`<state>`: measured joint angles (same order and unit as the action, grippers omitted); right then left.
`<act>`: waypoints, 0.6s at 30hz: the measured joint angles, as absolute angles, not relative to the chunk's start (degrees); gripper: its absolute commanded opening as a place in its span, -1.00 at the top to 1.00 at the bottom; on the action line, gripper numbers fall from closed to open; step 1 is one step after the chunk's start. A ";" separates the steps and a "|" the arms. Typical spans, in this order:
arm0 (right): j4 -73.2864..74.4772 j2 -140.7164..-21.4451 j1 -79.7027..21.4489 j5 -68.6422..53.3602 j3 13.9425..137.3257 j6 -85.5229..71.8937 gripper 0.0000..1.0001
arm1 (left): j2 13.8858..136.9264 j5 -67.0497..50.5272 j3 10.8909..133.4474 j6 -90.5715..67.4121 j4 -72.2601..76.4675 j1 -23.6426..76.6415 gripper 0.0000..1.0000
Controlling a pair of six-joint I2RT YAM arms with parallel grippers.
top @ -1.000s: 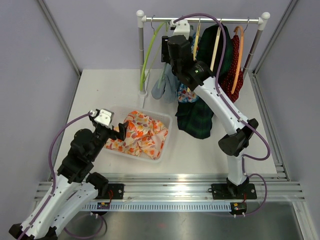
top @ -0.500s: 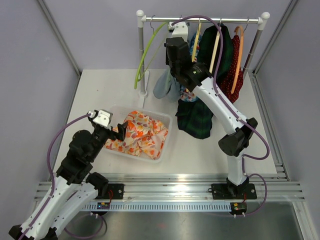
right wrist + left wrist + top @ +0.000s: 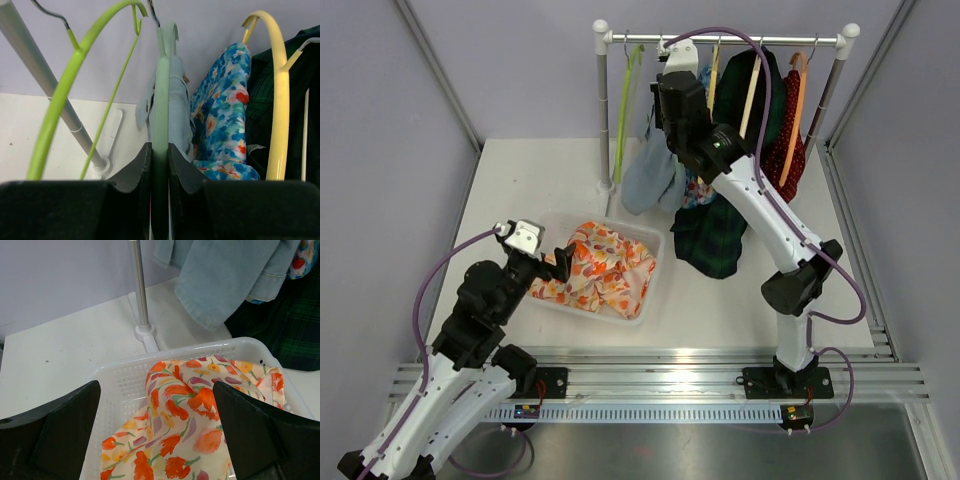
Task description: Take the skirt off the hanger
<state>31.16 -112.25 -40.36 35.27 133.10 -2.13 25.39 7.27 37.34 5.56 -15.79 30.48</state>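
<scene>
From here the job looks barely begun. The pale denim skirt point(image 3: 650, 180) is not yet off: it hangs from the mint hanger point(image 3: 161, 100) at the left part of the rail point(image 3: 740, 40), hem drooping toward the counter point(image 3: 520, 180). My right gripper point(image 3: 160, 150) is up under the rail, clenched on that hanger's arm. What's left, as I judge it, is to work the waistband free and drop the skirt.

My left gripper point(image 3: 157, 440) is spread wide and empty, well in front of the rail, over the white basket point(image 3: 120, 375) that holds an orange-flowered cloth point(image 3: 605, 270).

The rail is crowded. A bare lime hanger point(image 3: 75, 75) sits just left of mine. A blue floral garment point(image 3: 225, 115) presses against the skirt on the right, with a yellow hanger point(image 3: 280, 100) and dark plaid cloth point(image 3: 710, 235) beyond. Any of these could snag.
</scene>
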 measured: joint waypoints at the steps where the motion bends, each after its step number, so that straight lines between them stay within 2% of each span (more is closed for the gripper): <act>1: 31.66 -112.07 -40.36 34.98 133.62 -2.13 1.00 | 25.30 7.25 37.34 5.56 -15.79 30.48 -0.98; 18: 36.58 -106.45 -40.36 30.35 138.85 -2.20 1.00 | 24.84 6.44 36.88 5.56 -15.46 30.48 -0.98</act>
<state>36.58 -106.45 -40.36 30.35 138.85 -2.20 24.84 6.44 36.88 5.56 -15.46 30.48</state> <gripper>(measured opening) 0.207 0.987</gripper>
